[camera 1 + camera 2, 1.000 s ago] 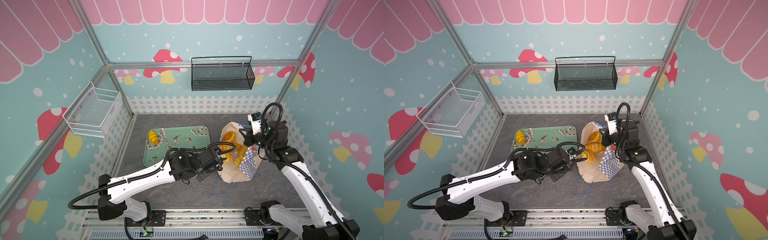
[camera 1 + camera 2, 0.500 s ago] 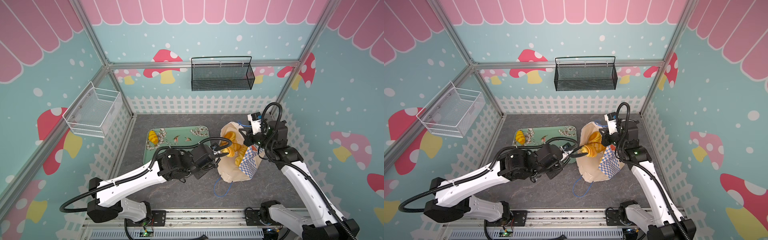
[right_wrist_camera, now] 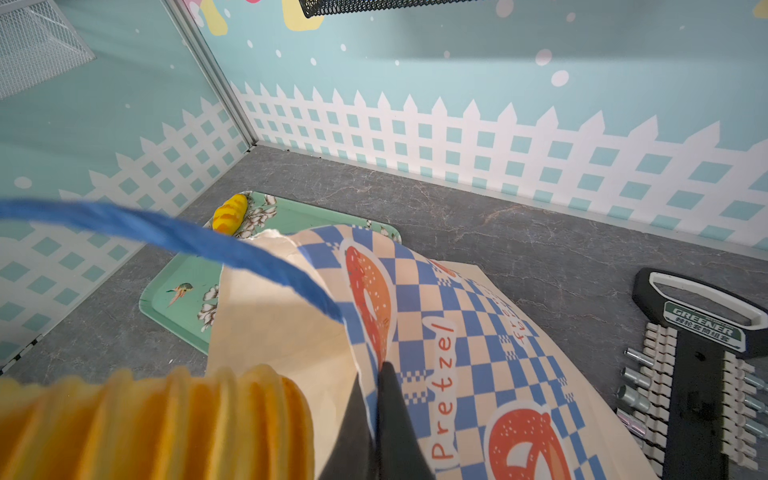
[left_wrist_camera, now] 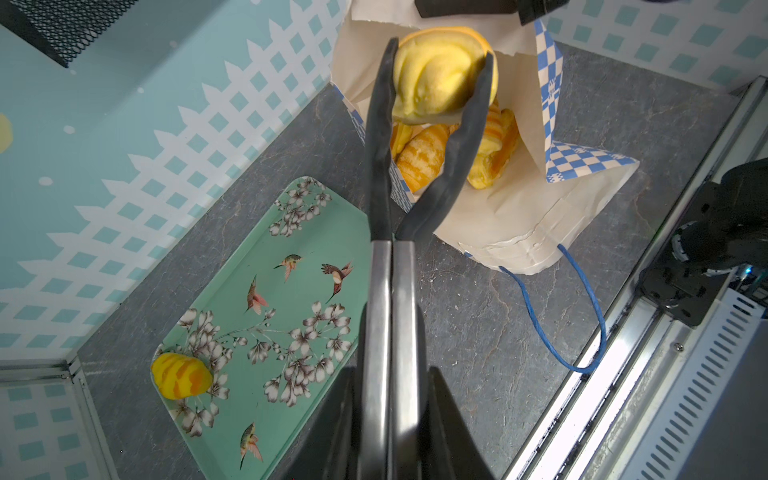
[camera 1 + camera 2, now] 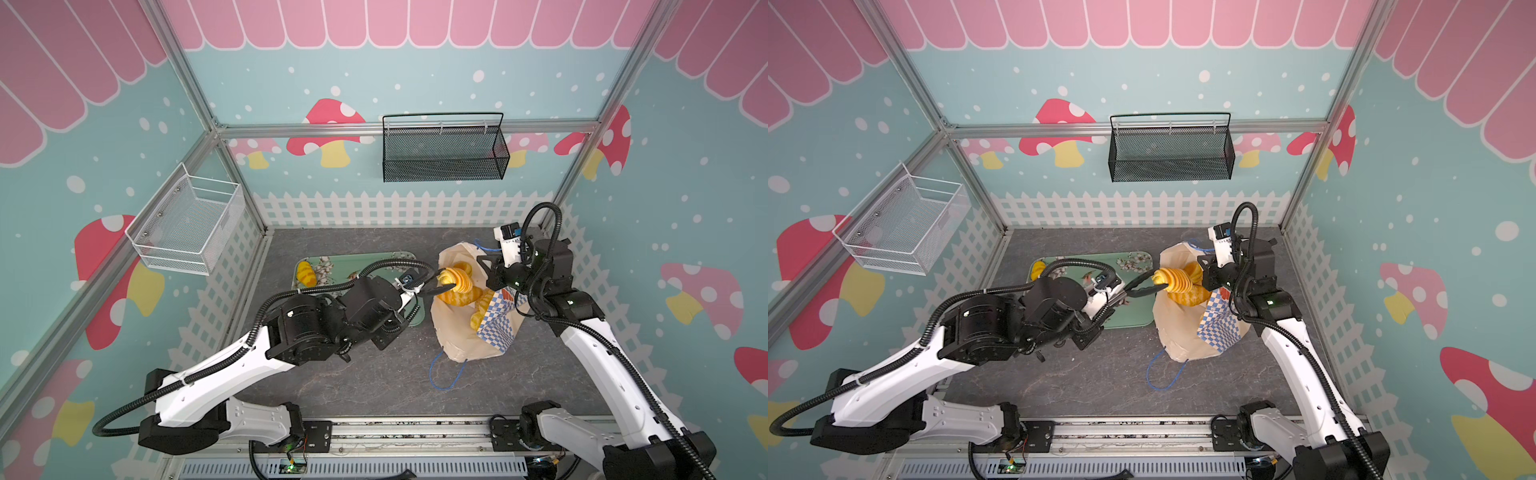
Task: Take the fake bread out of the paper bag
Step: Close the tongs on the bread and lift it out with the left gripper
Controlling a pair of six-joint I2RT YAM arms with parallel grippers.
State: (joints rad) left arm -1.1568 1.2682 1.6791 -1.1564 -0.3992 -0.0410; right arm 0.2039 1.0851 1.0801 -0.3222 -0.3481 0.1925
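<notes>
The cream paper bag [image 5: 465, 340] [image 5: 1183, 332] with its blue-checkered band stands open on the right of the floor. My left gripper [image 5: 446, 280] [image 5: 1156, 284] [image 4: 440, 54] has its long black tips shut on a ridged golden roll of fake bread [image 5: 457, 279] [image 5: 1173, 280] [image 4: 436, 79] [image 3: 145, 424], held above the bag's mouth. Several more loaves [image 5: 457, 297] [image 4: 424, 160] lie inside. My right gripper [image 5: 484, 266] [image 5: 1202, 266] [image 3: 378, 374] is shut on the bag's far rim [image 3: 457, 299]. One striped loaf [image 5: 305, 272] [image 4: 181, 376] lies on the green tray [image 5: 340, 262] [image 4: 291, 249].
A blue cord handle [image 5: 444, 374] trails on the floor in front of the bag. A black wire basket [image 5: 444, 153] hangs on the back wall and a white one [image 5: 187, 226] on the left wall. A socket tool set [image 3: 698, 353] lies to the right of the bag.
The left gripper has lifted the ridged roll up out of the bag's mouth while its arm drew back to the left. The right gripper has kept its hold on the rim.
</notes>
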